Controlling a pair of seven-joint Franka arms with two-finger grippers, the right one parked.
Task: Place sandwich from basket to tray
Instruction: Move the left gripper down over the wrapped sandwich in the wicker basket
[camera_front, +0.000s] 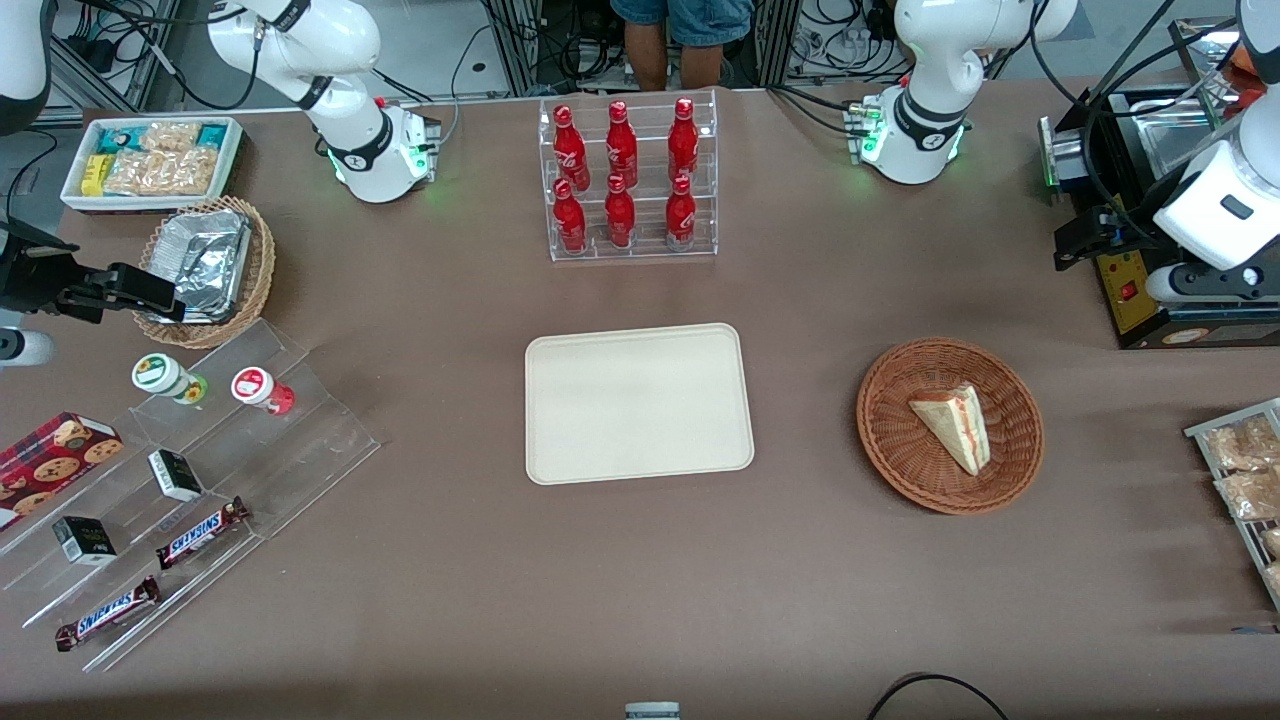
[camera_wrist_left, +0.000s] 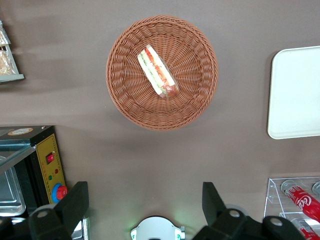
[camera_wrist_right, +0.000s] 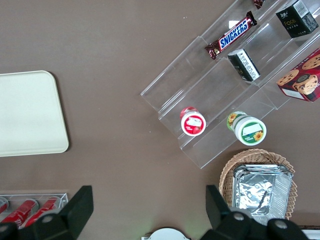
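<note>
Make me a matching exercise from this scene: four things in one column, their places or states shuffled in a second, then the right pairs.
Things:
1. sandwich
2. tray
3. red bottles
4. tool

Places or states:
A. bare, between the rack and the front camera
B. open, hanging high above the table beside the basket
C. standing in a clear tiered rack
D. lying in the reddish-brown basket

Pairs: 1-D, 2-A, 3-C, 4-B
</note>
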